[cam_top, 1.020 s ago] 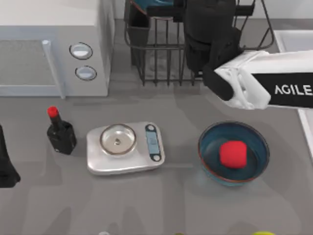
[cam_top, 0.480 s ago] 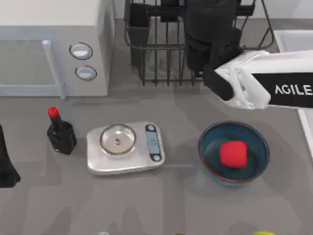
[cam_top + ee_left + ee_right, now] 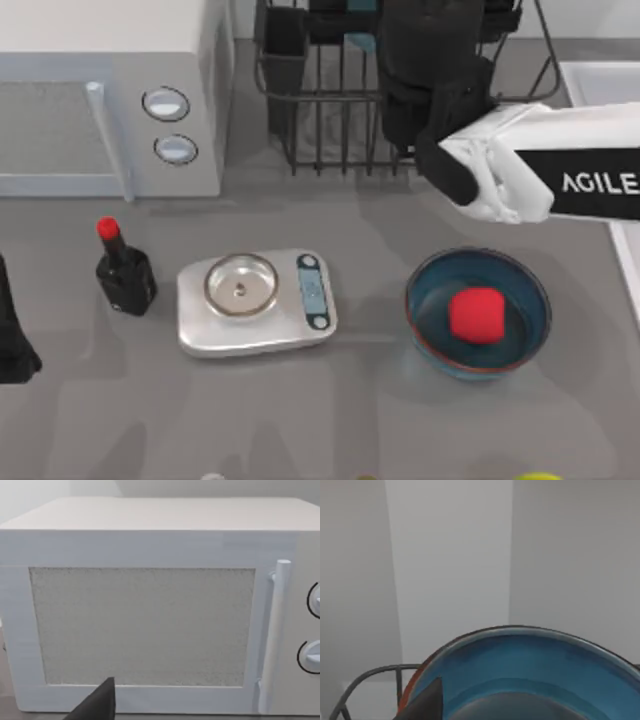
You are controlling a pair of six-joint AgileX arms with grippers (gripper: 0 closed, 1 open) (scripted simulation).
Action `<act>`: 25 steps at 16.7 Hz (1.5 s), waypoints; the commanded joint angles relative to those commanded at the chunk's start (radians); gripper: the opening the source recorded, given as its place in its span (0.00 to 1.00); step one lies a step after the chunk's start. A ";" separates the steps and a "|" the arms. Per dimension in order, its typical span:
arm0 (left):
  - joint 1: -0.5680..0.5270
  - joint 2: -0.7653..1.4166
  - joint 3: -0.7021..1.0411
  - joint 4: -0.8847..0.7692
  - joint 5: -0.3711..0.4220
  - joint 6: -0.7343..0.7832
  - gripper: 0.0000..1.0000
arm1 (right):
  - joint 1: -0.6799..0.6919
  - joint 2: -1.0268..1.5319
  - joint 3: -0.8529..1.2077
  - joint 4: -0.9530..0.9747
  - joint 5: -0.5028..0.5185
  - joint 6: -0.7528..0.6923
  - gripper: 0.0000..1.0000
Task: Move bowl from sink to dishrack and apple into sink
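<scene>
1. The right gripper (image 3: 431, 55) is hanging over the dishrack (image 3: 330, 120) at 12 o'clock in the top view. Its own black wrist is covering it, and I cannot tell whether it is apart, together or clamped on anything.
2. The left arm (image 3: 12, 335) is sitting parked at 9 o'clock, cut off by the picture's edge. The left gripper (image 3: 97, 706) is showing as one dark tip in front of the microwave (image 3: 150, 620), and I cannot tell its state.
3. The sink (image 3: 605, 85) is peeking in at 3 o'clock as a pale rim, the rest running out of the picture.
4. I am counting two bowls, one apple, one bottle, one scale and one microwave.
5. The bowl (image 3: 535, 672) is showing close under the right wrist camera, beside a wire of the dishrack, with its lower part cut off.
6. The second bowl (image 3: 478, 312) is standing on the bench (image 3: 370, 420) at 4 o'clock, and the apple (image 3: 475, 314) is resting inside it, not in the sink.
7. The scale (image 3: 256, 302) is sitting just below centre, towards 7 o'clock, with the red-capped black bottle (image 3: 124, 270) at 8 o'clock beside it.
</scene>
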 joint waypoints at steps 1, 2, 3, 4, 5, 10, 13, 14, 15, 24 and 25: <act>0.000 0.000 0.000 0.000 0.000 0.000 1.00 | 0.000 0.000 0.000 0.000 0.000 0.000 1.00; 0.000 0.000 0.000 0.000 0.000 0.000 1.00 | 0.003 0.000 0.000 0.000 0.000 0.000 1.00; 0.000 0.000 0.000 0.000 0.000 0.000 1.00 | 0.003 0.000 0.000 0.000 0.000 0.000 1.00; 0.000 0.000 0.000 0.000 0.000 0.000 1.00 | -0.002 -0.010 -0.009 -0.005 -0.005 0.000 1.00; 0.000 0.000 0.000 0.000 0.000 0.000 1.00 | -0.011 -0.031 -0.026 -0.016 -0.015 0.000 1.00; 0.000 0.000 0.000 0.000 0.000 0.000 1.00 | -0.102 -0.280 -0.214 -0.115 -0.108 -0.003 1.00; 0.000 0.000 0.000 0.000 0.000 0.000 1.00 | -0.175 -0.497 -0.375 -0.197 -0.186 -0.005 1.00; 0.000 0.000 0.000 0.000 0.000 0.000 1.00 | -0.201 -0.572 -0.424 -0.225 -0.213 -0.006 1.00; 0.000 0.000 0.000 0.000 0.000 0.000 1.00 | -0.225 -0.650 -0.470 -0.252 -0.238 -0.006 1.00; 0.000 0.000 0.000 0.000 0.000 0.000 1.00 | -0.429 -1.571 -0.951 -0.478 -0.454 -0.012 1.00; 0.000 0.000 0.000 0.000 0.000 0.000 1.00 | -0.457 -1.663 -1.016 -0.509 -0.484 -0.013 1.00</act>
